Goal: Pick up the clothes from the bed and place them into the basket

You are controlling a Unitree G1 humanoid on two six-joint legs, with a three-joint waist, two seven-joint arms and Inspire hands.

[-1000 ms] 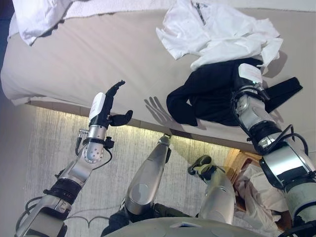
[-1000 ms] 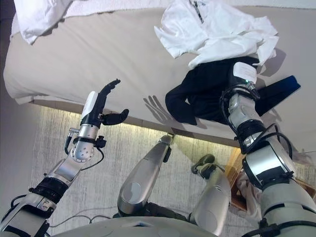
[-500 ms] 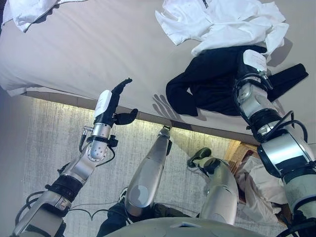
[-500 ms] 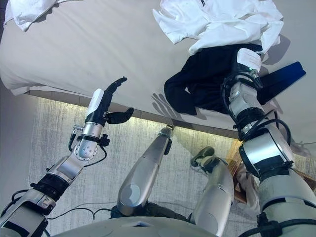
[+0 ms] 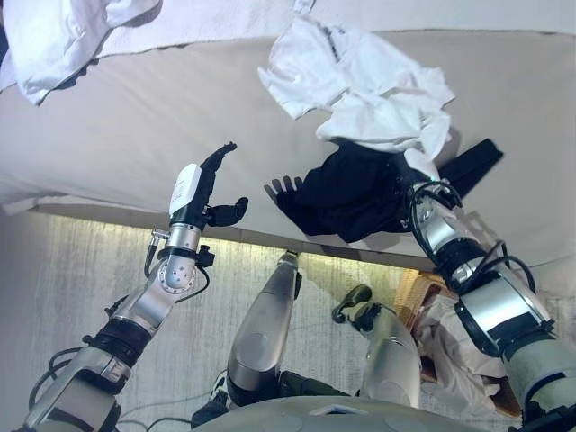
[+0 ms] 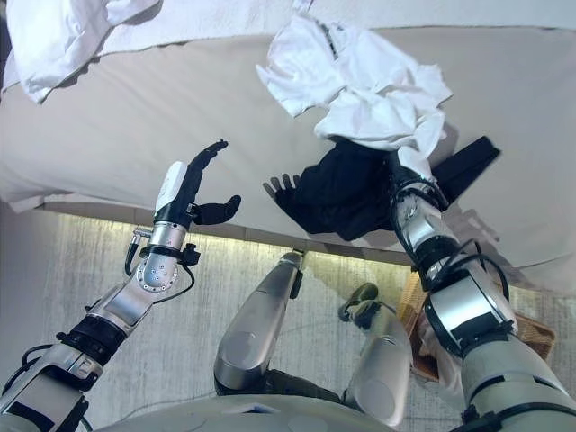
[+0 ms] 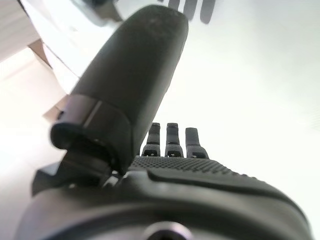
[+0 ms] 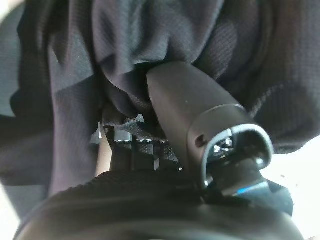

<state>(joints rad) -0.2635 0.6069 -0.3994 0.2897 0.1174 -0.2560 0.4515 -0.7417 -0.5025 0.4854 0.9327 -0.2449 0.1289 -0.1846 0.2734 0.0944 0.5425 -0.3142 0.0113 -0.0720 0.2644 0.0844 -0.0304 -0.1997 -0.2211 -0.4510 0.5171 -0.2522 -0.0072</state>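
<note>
A black garment [image 5: 346, 193] lies bunched near the front edge of the beige bed [image 5: 135, 126]. A white shirt [image 5: 360, 85] lies crumpled just behind it and overlaps its far side. My right hand [image 8: 150, 200] is buried in the black garment, with thumb and fingers curled into its folds [image 8: 150, 45]. My left hand [image 5: 205, 189] is open and empty, held upright over the bed's front edge, well to the left of the clothes.
Another white cloth [image 5: 63, 36] lies at the bed's far left corner. A wicker basket [image 6: 531, 335] with white clothes [image 5: 463, 351] in it stands on the floor at the lower right, below the bed's edge. A light rug [image 5: 81, 288] covers the floor.
The camera has shifted. My right hand has closed on the black garment, which has bunched up round it. The left hand has kept its pose.
</note>
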